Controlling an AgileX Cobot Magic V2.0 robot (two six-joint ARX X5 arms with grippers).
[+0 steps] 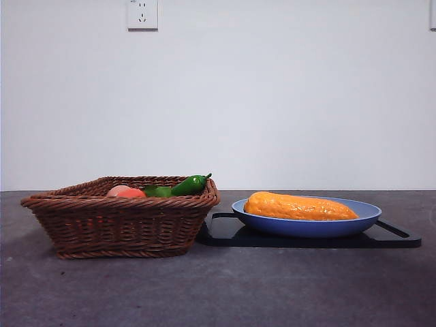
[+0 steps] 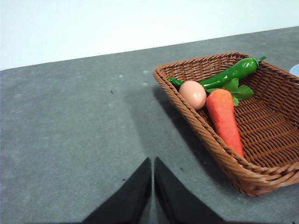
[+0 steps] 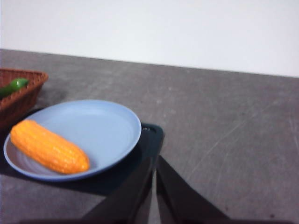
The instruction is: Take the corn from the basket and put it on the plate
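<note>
The left tool was closed tight and held nothing, above the bare table beside the basket. The right tool was closed tight too, empty, near the plate. The corn lay on the plate. No writing could be read.

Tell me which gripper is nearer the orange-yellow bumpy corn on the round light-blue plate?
Right. The right gripper hangs just off the light-blue plate holding the corn, jaws shut. The left gripper is over bare table beside the brown wicker basket, farther away.
</note>
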